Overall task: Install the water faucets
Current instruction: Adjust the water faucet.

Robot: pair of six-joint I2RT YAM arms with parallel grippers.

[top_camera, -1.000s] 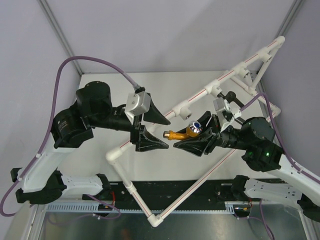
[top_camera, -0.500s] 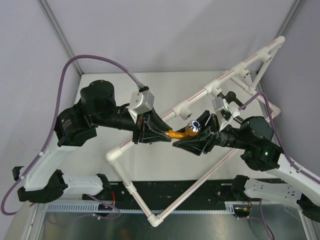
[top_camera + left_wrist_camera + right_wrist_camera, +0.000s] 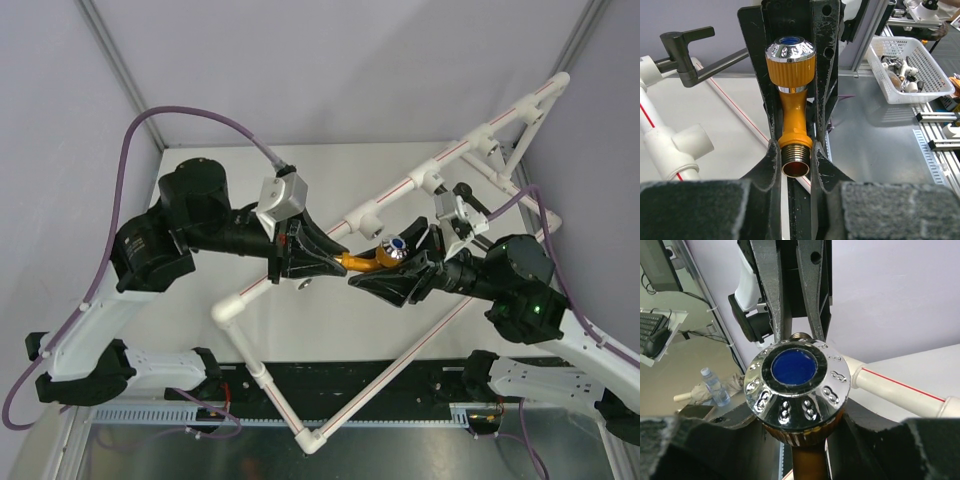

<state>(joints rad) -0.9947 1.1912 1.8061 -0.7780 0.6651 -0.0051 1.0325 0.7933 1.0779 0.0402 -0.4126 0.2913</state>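
Mid-air over table, orange tap horiz, knob right, L jaws clenching it, R jaws opening.

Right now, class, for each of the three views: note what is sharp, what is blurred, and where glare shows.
Left wrist: orange tap sharp, near foreground blurred. Right wrist: knob sharp, bright glints on its chrome, bottom corners out of focus. Top external: evenly lit, sharp throughout, only faint shadows on the table.
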